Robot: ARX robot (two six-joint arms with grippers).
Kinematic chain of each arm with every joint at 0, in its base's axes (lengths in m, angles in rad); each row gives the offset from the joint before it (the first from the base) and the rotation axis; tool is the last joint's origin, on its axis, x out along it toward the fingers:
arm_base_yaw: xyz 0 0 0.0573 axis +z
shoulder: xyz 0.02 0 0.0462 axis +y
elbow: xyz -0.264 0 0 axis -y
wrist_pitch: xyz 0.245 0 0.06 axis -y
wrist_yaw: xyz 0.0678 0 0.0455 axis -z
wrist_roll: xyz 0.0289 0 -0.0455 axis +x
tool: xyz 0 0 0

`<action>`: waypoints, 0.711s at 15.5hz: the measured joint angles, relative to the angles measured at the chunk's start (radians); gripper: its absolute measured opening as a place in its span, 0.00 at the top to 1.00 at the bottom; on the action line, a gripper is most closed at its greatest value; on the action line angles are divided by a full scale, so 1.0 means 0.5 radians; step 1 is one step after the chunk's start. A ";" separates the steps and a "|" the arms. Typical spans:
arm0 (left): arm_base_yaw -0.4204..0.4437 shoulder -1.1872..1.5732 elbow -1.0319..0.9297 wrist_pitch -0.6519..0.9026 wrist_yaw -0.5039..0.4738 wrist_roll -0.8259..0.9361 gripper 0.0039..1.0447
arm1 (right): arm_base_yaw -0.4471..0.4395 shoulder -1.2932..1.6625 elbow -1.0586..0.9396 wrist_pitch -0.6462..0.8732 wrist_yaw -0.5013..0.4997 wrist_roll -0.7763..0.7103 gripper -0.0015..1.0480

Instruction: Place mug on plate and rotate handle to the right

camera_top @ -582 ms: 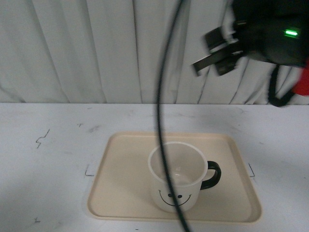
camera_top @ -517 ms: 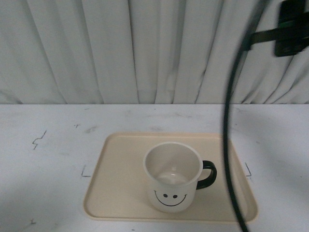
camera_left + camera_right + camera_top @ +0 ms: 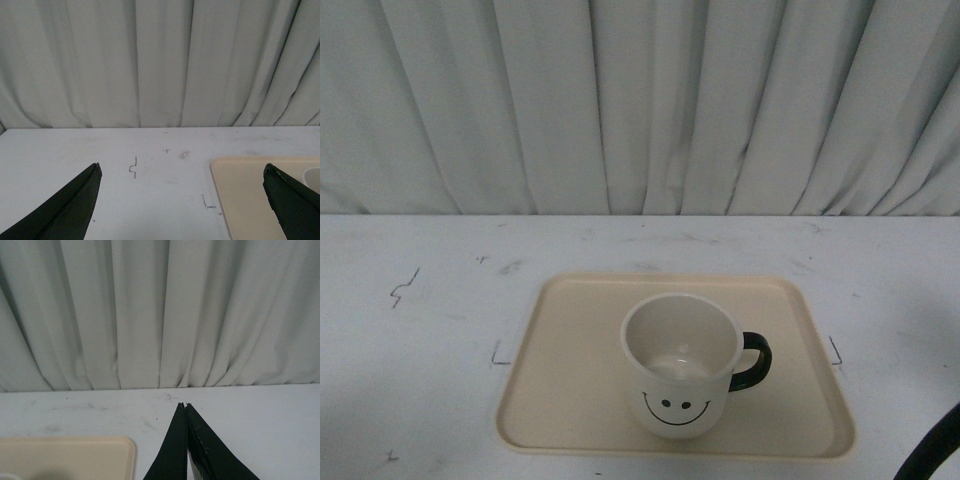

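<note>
Pale grey pleated curtains [image 3: 640,100] hang behind a white scuffed tabletop [image 3: 420,330]. From the front, the large cream rectangular plastic plate [image 3: 570,380] with rounded corners and a low rim lies flat near the table's front edge. The white tapered mug [image 3: 680,365] stands upright on it, near the plate's middle, its drawn black smiley face turned toward the camera. Its glossy black loop handle [image 3: 754,361] points to the right. A black cable [image 3: 932,452] curves in at the lower right corner; neither arm shows in this view.

Seen from the left wrist, the left gripper [image 3: 182,200] hovers above the table with its dark fingers [image 3: 70,205] spread wide, nothing between them; the plate's corner [image 3: 245,195] lies beyond.

Seen from the right wrist, the right gripper [image 3: 186,440] has its black fingers [image 3: 175,450] pressed together, empty, with the plate's corner [image 3: 75,455] beside them.
</note>
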 joint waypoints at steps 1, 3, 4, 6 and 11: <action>0.000 0.000 0.000 0.000 0.000 0.000 0.06 | -0.024 -0.077 -0.066 -0.031 -0.039 0.001 0.98; 0.000 0.000 0.000 -0.001 0.000 0.000 0.06 | -0.088 -0.252 -0.195 -0.112 -0.094 0.002 0.98; 0.000 0.000 0.000 0.000 0.001 0.000 0.06 | -0.120 -0.267 -0.274 0.046 -0.115 0.002 0.98; 0.000 0.000 0.000 -0.001 0.000 0.000 0.06 | -0.151 -0.430 -0.391 -0.136 -0.175 0.002 0.98; 0.000 0.000 0.000 0.000 0.000 0.000 0.06 | -0.336 -0.990 -0.488 -0.555 -0.337 0.003 0.98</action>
